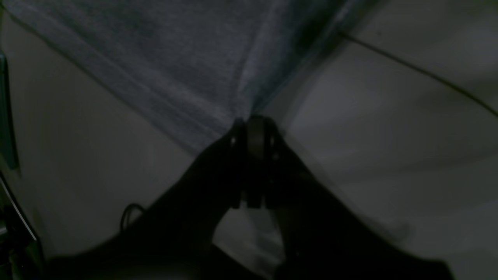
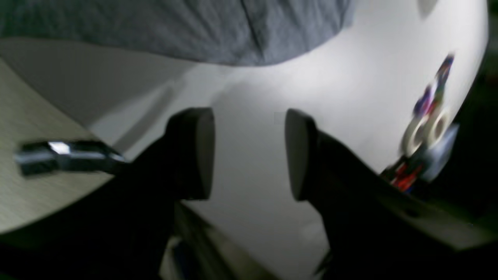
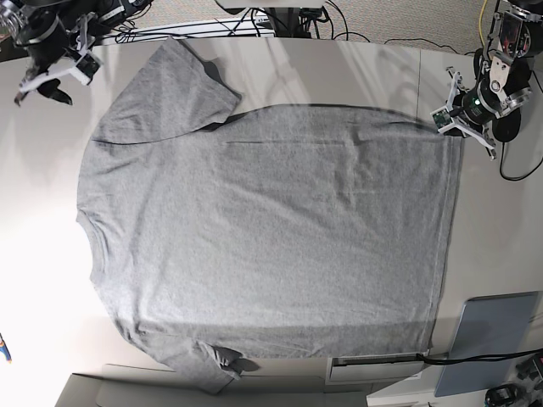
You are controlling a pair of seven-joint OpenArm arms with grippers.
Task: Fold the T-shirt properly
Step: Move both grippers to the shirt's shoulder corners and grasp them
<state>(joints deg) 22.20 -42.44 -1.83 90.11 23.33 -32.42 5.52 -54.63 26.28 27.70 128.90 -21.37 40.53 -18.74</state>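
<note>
Overhead, the T-shirt (image 3: 263, 229) is lying spread flat across the pale bench (image 3: 42, 297), its collar pointing toward the base view's left edge and its hem running down the right side. One sleeve is reaching toward the upper left corner, while the other is sitting crumpled near the bottom edge. No lettering is showing on the upward face.

The left gripper (image 3: 454, 119) is sitting at the upper hem corner, and the left wrist view is showing its dark fingers (image 1: 255, 155) pressed together on a pinch of grey fabric (image 1: 186, 70), with the cloth fanning away from that point. The right gripper (image 3: 51, 76) is hanging near the bench's upper left corner, just beside the upper sleeve but apart from it; its pads (image 2: 202, 151) are standing spread with bare bench between them, and the grey cloth (image 2: 175, 27) is lying beyond their tips. A grey-blue pad (image 3: 492, 339) is resting at the lower right, just off the hem.
</note>
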